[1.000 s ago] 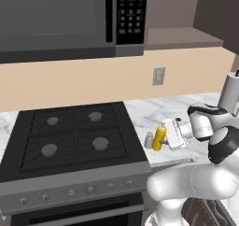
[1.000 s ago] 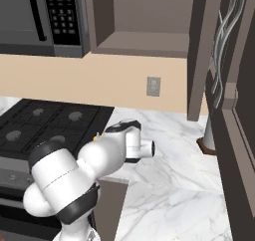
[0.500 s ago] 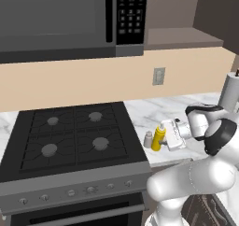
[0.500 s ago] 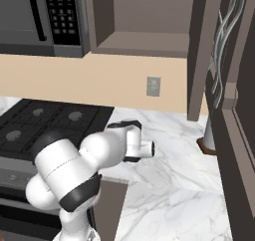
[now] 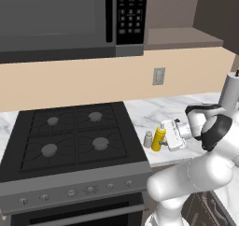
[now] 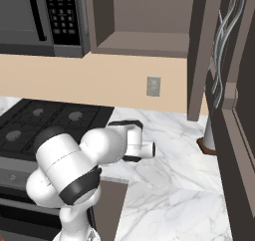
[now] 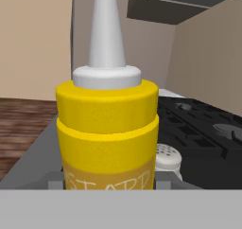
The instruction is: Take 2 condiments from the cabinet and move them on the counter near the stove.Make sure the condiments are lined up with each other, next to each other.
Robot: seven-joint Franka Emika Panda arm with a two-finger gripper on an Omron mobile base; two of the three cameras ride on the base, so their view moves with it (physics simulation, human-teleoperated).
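The yellow squeeze bottle (image 5: 158,138) stands upright on the white marble counter (image 5: 149,113), just right of the stove (image 5: 70,136). The small grey shaker (image 5: 148,139) stands close beside it on the stove side, the two nearly touching. My gripper (image 5: 163,135) reaches in level from the right and is shut on the bottle's body. In the hand view the yellow bottle (image 7: 106,128) looms very near, white nozzle up, with the shaker (image 7: 168,159) low behind it to the right and the stove (image 7: 203,133) beyond. The cabinet (image 5: 182,36) hangs open above the counter.
A black microwave (image 5: 60,19) hangs over the stove. The tall white paper-towel roll (image 5: 231,92) stands at the counter's far right, against a dark tall unit (image 6: 234,110). A wall outlet (image 5: 159,75) sits above the counter. Bare marble (image 6: 169,165) stretches to the right of my arm.
The arm's elbow and upper links have swung a little. The gripper and the yellow bottle have stayed almost in place beside the shaker.
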